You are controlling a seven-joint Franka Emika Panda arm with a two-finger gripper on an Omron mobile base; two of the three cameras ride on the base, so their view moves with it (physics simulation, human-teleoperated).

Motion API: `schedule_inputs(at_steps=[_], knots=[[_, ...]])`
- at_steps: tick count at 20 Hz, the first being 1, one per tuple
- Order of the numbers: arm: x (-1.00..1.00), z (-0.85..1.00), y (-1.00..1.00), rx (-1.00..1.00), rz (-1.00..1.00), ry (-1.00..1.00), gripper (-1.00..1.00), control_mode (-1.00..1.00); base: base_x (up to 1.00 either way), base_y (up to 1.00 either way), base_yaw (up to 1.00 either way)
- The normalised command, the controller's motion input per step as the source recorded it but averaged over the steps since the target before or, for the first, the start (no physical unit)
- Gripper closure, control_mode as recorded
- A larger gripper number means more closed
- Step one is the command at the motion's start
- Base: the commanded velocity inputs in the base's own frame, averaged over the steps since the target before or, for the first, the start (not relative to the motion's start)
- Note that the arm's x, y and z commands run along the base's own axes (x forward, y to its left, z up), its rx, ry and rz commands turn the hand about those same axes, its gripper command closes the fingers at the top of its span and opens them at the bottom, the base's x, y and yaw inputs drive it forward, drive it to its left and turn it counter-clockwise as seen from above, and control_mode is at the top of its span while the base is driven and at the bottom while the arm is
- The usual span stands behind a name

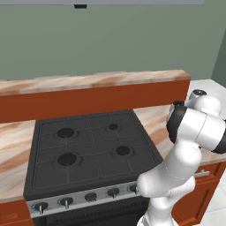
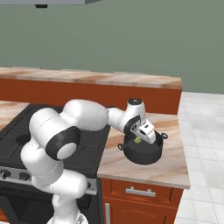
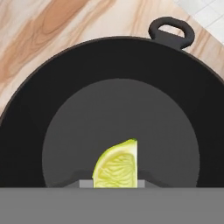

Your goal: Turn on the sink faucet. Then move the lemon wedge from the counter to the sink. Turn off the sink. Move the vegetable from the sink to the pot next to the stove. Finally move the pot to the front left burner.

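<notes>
Over the pot's mouth, the gripper (image 2: 141, 139) hangs with jaws clamped on the lemon wedge (image 3: 117, 165), peel arched upward and cut face showing. The wedge sits above the grey floor of the pot (image 3: 26, 144), inside its rim, so a release should drop it cleanly in. The pot stands on the counter (image 2: 170, 168) just right of the stove (image 1: 88, 150); burners bare, pot not yet moved.

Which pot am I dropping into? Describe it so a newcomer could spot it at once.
Start at the black stove; on the marbled counter just right of it sits a round black pot with small loop handles. The gripper hangs over it, shut on a yellow-green lemon wedge.
</notes>
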Motion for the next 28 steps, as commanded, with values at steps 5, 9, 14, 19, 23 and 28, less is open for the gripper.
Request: schedule_inputs(at_steps=[5,9,14,19,23,28], knots=[[0.09,-0.17,-0.18,0.0,0.0,0.0,1.0,-1.0,0.0,0.0,0.0],[0.14,-0.22,-0.13,0.0,0.0,0.01,1.0,-1.0,0.0,0.0,0.0],[0.17,-0.26,-0.04,0.0,0.0,0.02,-1.0,-1.0,0.0,0.0,0.0],[0.15,-0.16,0.0,0.0,0.0,0.0,-1.0,-1.0,0.0,0.0,0.0],[0.04,-0.01,0.0,0.0,0.0,0.0,-1.0,-1.0,0.0,0.0,0.0],[-0.01,0.24,0.08,0.0,0.0,-0.01,-1.0,-1.0,0.0,0.0,0.0]])
